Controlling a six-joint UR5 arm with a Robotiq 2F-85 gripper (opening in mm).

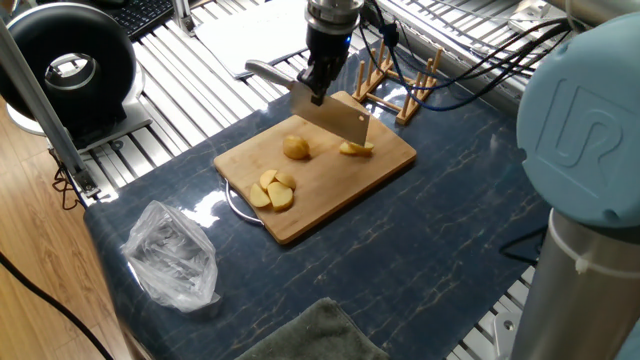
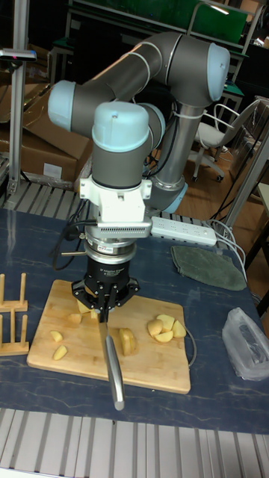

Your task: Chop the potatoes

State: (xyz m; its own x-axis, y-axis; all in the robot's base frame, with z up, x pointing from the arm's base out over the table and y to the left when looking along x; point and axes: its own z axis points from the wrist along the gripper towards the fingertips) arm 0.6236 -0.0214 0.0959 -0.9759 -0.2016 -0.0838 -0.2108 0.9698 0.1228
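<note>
A bamboo board lies on the dark blue table. On it are the potatoes: a rounded half in the middle, a cluster of slices at one end, and small pieces at the other. My gripper is shut on a cleaver's blade, beside the handle. The cleaver's blade hangs edge-down just above the board, between the half and the small pieces, partly hiding those pieces in the fixed view.
A wooden rack stands right beside the board, near the gripper. A crumpled plastic bag and a grey-green cloth lie on the table. A black round device sits at the far left.
</note>
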